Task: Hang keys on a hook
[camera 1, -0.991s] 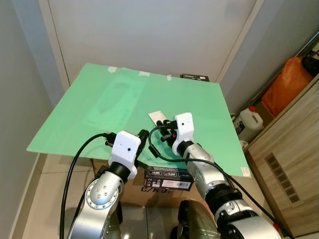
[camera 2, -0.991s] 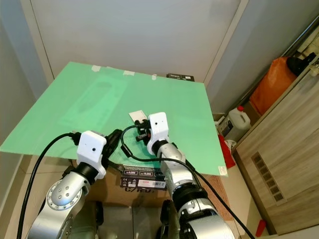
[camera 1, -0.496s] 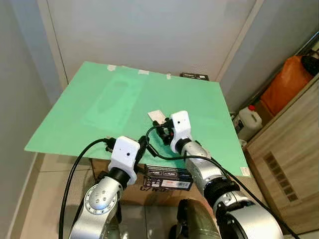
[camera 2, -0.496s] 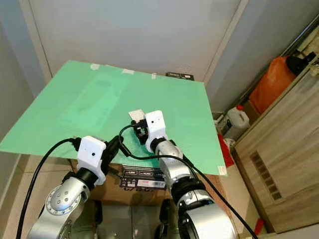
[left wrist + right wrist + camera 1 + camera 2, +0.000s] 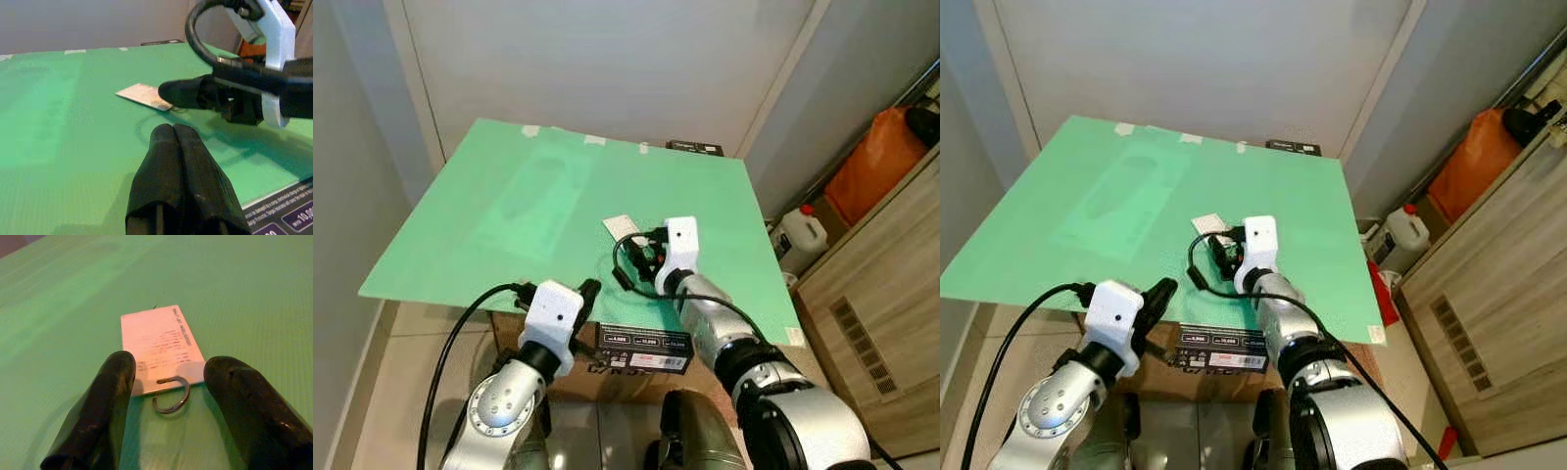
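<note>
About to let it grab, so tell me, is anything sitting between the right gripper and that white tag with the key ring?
Nothing visible does. The right gripper is open, its fingers either side of the key ring on the white tag, flat on the green board.

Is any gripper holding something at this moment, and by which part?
Nothing is held. The right gripper is open, fingers on either side of the key tag and its ring. The left gripper is shut, empty.

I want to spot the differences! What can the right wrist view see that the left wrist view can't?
Right wrist view: the metal ring on the white tag, lying between the right tool's open fingers.

Left wrist view: the left tool, shut, low over the board, and a printed box at the edge.

Both: the green board and that tag.
</note>
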`<state>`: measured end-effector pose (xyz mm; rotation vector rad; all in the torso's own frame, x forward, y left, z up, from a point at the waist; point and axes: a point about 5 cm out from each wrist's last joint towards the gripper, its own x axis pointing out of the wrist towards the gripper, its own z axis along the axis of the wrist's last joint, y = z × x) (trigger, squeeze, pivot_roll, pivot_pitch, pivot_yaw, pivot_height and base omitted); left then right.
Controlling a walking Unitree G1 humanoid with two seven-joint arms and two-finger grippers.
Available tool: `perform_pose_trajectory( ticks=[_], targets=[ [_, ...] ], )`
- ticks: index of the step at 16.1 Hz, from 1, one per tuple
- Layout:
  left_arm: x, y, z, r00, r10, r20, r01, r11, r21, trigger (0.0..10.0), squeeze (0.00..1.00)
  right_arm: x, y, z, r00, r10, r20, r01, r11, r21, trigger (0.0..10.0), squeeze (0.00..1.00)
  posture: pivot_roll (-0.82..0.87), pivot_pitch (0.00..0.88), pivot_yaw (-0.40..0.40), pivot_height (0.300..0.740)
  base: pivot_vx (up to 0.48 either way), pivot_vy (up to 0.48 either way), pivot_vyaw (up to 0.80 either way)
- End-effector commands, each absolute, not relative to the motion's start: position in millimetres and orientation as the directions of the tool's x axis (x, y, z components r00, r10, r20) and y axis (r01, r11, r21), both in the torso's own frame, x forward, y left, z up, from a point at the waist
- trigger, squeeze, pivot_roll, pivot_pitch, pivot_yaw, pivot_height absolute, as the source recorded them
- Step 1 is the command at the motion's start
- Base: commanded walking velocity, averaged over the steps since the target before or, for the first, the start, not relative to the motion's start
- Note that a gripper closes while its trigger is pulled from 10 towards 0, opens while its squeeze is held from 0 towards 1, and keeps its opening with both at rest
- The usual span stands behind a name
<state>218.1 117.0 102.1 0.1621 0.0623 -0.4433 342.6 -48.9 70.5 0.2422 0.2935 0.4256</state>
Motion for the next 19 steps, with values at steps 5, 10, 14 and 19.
perform_pose_trajectory(
  ticks=[5, 10, 14, 19],
  targets=[
    [215, 110, 109, 0.891, -0.449, -0.064, 0.453, 0.879, 0.147, 10.0, 0.00, 341, -30, 73, 0.842, 0.481, -0.245, -0.365, 0.842, 0.396, 10.0, 0.00, 0.26, 0.066, -0.173, 0.618, 0.000, 0.000, 0.00],
    [215, 110, 110, 0.892, -0.448, -0.057, 0.451, 0.879, 0.156, 10.0, 0.00, 336, -29, 65, 0.830, 0.485, -0.274, -0.368, 0.847, 0.382, 10.0, 0.00, 0.25, 0.075, -0.169, 0.618, 0.000, 0.000, 0.00],
    [217, 109, 111, 0.884, -0.464, -0.054, 0.466, 0.867, 0.180, 10.0, 0.00, 333, -27, 60, 0.820, 0.469, -0.328, -0.345, 0.862, 0.371, 0.0, 0.00, 0.25, 0.082, -0.161, 0.618, 0.000, 0.000, 0.00],
    [220, 108, 113, 0.880, -0.473, -0.050, 0.473, 0.857, 0.207, 10.0, 0.00, 334, -31, 59, 0.828, 0.452, -0.330, -0.324, 0.868, 0.377, 0.0, 0.00, 0.24, 0.071, -0.157, 0.618, 0.000, 0.000, 0.00]
  ],
)
